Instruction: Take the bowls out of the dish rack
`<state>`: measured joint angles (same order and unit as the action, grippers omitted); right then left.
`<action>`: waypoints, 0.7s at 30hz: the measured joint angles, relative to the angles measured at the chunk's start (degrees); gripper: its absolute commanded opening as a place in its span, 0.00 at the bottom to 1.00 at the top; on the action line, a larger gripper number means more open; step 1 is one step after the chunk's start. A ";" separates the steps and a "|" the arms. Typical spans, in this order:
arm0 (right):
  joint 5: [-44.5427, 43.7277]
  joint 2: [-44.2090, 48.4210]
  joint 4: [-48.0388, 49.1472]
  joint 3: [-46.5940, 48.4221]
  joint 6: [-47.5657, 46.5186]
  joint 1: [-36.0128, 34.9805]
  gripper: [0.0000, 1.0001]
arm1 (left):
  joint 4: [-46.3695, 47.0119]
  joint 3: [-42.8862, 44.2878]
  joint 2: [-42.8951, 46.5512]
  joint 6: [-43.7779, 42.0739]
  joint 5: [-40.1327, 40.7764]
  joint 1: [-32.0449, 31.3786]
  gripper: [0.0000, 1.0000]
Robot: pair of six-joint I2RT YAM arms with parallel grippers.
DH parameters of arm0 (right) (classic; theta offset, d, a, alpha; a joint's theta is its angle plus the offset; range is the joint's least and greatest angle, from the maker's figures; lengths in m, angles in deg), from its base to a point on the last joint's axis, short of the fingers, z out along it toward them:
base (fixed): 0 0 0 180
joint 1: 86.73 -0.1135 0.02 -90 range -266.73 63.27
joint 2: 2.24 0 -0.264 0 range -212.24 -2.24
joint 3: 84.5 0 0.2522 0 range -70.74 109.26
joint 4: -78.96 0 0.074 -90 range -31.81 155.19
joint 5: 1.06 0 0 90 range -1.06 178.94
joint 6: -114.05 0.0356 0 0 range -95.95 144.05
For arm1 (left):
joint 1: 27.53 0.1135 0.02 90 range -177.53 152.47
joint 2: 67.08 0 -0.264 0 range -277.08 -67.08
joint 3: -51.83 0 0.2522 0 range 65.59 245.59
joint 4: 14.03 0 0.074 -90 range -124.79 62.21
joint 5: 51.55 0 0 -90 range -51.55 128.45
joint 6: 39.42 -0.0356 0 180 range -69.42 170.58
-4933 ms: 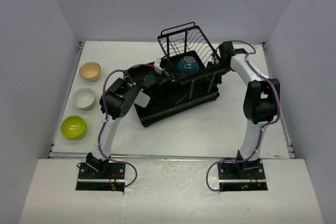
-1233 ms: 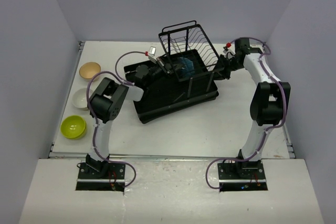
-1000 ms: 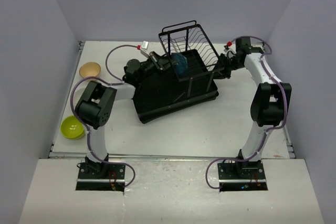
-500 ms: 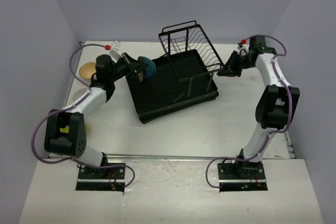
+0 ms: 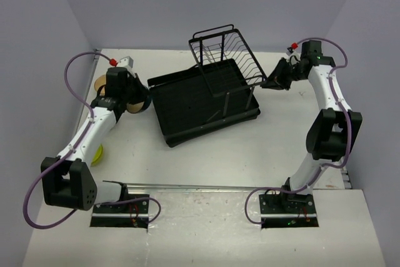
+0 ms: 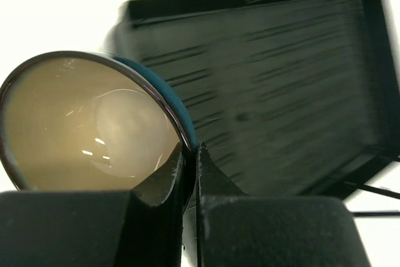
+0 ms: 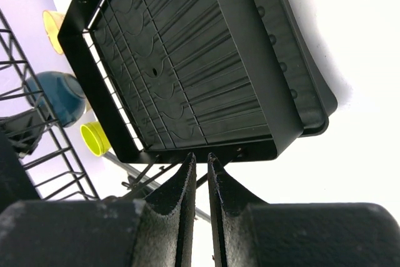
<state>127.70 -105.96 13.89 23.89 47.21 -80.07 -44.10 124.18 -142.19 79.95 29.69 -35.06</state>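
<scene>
My left tool (image 6: 189,151) clamps the dark blue bowl (image 6: 81,129) by its rim left of the dish rack (image 5: 187,101), my right tool (image 7: 199,157) is nearly together and empty, and next I'd lower the bowl to the bench (image 5: 206,154) and release.

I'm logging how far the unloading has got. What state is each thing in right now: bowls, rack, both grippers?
dark blue bowl: out of the rack, held by its rim.
left gripper: jaws shut on the dark blue bowl's rim.
right gripper: jaws almost closed, holding nothing.
dish rack: on the table, no bowl in it.
lime bowl: set down on the table.
tan bowl: on the table, open side up.
</scene>
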 measured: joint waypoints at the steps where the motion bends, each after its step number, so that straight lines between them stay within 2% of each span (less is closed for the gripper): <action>1: 0.00 0.02 0.02 -0.28 0.00 0.00 0.14 | -1.73 0.00 0.00 -0.72 1.95 0.17 0.00; 7: 0.00 0.02 -0.13 -1.07 0.00 0.00 0.14 | -8.48 -0.57 0.13 -3.39 9.88 0.72 0.00; 21: -0.02 0.02 -0.11 -1.07 0.31 0.00 0.13 | -13.18 -5.31 -1.90 -3.69 15.15 0.72 0.00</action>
<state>127.68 -105.94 13.78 22.82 47.51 -80.07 -57.28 118.87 -144.09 76.25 44.84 -34.34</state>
